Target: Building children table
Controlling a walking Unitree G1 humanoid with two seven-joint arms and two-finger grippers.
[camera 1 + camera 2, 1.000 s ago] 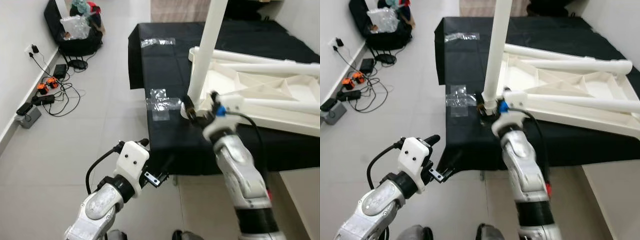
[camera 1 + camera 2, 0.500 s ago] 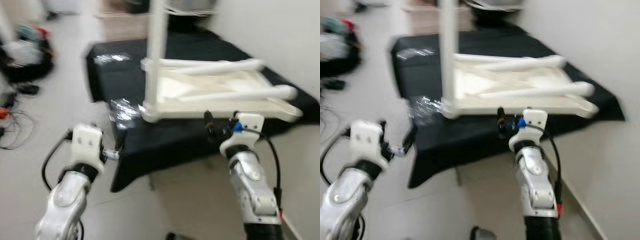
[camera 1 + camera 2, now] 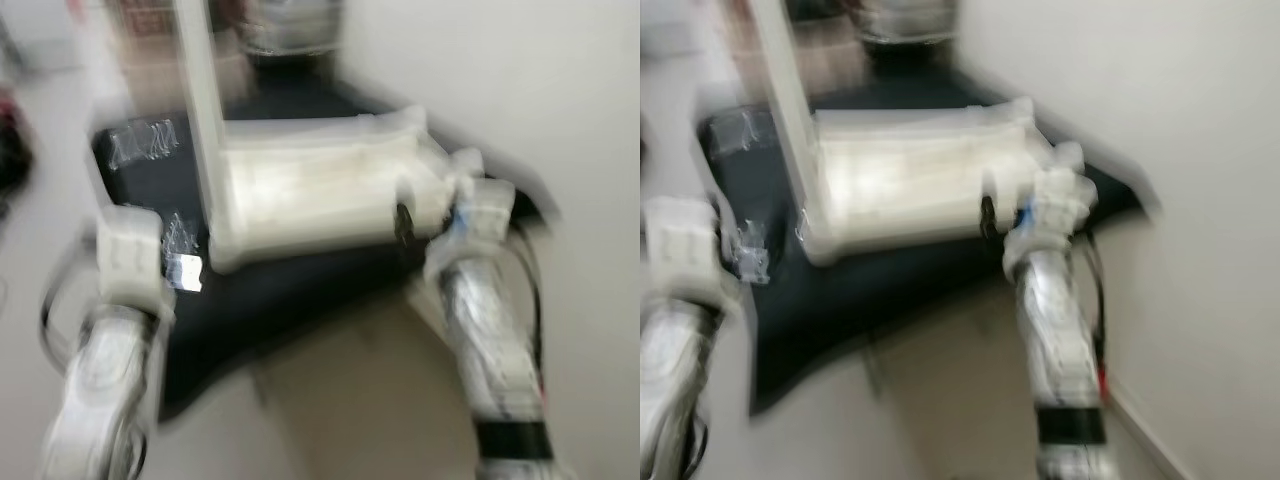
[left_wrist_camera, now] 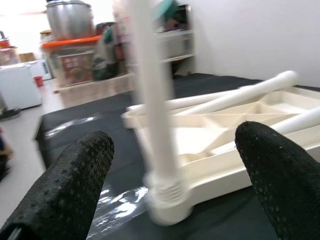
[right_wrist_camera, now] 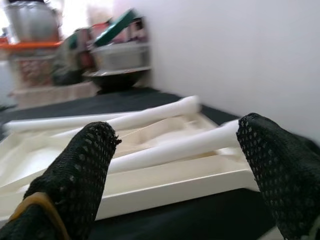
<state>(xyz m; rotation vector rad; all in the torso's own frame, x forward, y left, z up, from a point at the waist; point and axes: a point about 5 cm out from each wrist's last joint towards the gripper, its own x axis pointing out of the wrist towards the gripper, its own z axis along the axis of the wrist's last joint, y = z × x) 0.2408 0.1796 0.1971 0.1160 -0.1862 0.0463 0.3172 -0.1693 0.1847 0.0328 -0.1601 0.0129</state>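
Observation:
The white children's table top (image 4: 225,130) lies upside down on a black cloth (image 3: 290,290). One white leg (image 4: 150,100) stands upright, screwed into its near-left corner (image 4: 167,200). Other legs (image 5: 165,112) lie loose across the top. My left gripper (image 4: 172,140) is open, apart from the upright leg and facing it, with nothing between its fingers (image 4: 70,190). At the top's near-right corner my right gripper (image 5: 177,129) stands open and holds nothing. Both eye views are heavily blurred; they show the left arm (image 3: 125,270) and the right arm (image 3: 470,300).
A white wall (image 3: 520,90) runs close along the right. Pots, boxes and a shelf (image 4: 75,45) stand behind the cloth. Patches of clear tape (image 4: 120,205) lie on the cloth near the upright leg. Pale floor (image 3: 350,400) lies in front.
The head views have swung and blurred, so the camera moved. My right gripper left the foot of the upright leg and now sits at the top's near-right corner.

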